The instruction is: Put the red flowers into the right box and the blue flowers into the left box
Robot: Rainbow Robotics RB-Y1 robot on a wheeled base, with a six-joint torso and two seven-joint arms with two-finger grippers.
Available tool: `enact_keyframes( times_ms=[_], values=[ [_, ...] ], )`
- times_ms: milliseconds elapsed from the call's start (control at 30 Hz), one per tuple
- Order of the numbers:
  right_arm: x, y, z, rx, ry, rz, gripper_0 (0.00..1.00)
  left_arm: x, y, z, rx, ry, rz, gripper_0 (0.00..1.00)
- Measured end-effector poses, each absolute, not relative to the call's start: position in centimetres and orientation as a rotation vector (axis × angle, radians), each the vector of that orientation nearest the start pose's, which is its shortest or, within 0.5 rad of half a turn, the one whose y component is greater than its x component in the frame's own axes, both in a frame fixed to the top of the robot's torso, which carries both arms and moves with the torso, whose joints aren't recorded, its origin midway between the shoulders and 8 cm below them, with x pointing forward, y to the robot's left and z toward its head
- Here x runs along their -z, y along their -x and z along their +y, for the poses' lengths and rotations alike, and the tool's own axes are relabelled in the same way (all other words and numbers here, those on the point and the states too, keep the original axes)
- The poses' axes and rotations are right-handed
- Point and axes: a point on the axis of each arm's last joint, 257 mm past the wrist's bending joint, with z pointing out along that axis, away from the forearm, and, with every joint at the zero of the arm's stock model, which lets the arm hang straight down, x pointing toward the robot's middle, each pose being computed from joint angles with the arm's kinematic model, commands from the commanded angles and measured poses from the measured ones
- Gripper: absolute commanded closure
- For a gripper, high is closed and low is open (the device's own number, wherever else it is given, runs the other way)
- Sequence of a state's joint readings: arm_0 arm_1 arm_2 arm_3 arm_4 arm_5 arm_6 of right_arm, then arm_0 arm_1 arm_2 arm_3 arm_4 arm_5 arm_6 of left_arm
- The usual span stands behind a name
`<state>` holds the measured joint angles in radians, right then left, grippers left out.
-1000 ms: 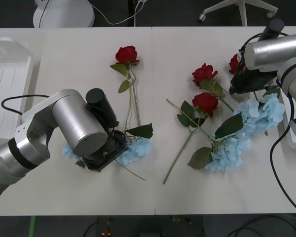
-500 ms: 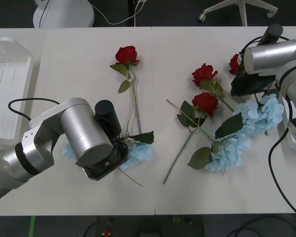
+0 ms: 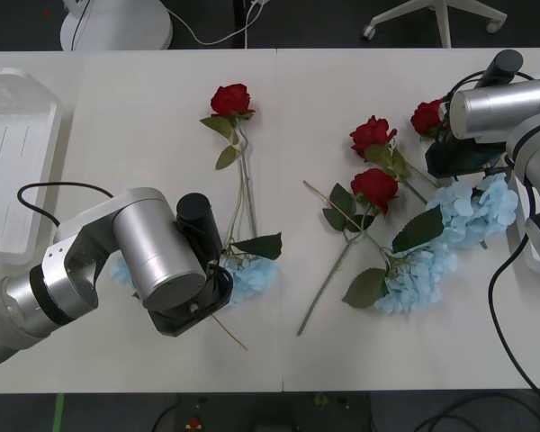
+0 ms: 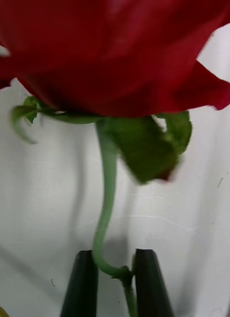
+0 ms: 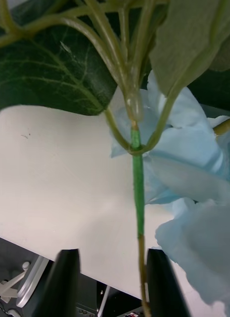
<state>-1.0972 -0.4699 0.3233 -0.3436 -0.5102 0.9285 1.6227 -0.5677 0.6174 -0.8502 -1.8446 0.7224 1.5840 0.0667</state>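
White table point(image 3: 144, 108) carried light, floppy flowers best pinched by their thin stems: the right gripper point(image 4: 114, 282) was closing on a red rose point(image 3: 427, 117) stem near the table's right edge, the left gripper point(image 5: 109, 282) stood apart around a blue hydrangea point(image 3: 247, 277) stem at front left.

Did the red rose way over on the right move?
Yes. The red rose at the right gripper slid slightly inward, toward the table seam, toward the robot's left.

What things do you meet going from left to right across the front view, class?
Left box → left gripper over a blue flower → lone rose → two roses mid-table → blue flowers → right gripper, closing on a rose.
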Motion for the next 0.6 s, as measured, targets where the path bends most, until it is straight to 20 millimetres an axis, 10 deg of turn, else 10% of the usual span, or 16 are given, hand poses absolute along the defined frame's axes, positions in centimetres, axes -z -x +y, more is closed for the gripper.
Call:
enact_keyframes(
  times_ms=[367, 600],
  values=[
    [28.5, -63.0, -34.9, 0.210, 0.047, 2.638, 1.00, 34.7, -35.4, 12.8, 0.110, 0.859, 2.851, 1.00],
    [27.0, -61.9, -32.5, 0.077, -0.013, 2.722, 1.00, 30.0, -35.7, 15.2, 0.093, 0.770, 2.782, 1.00]
  ],
)
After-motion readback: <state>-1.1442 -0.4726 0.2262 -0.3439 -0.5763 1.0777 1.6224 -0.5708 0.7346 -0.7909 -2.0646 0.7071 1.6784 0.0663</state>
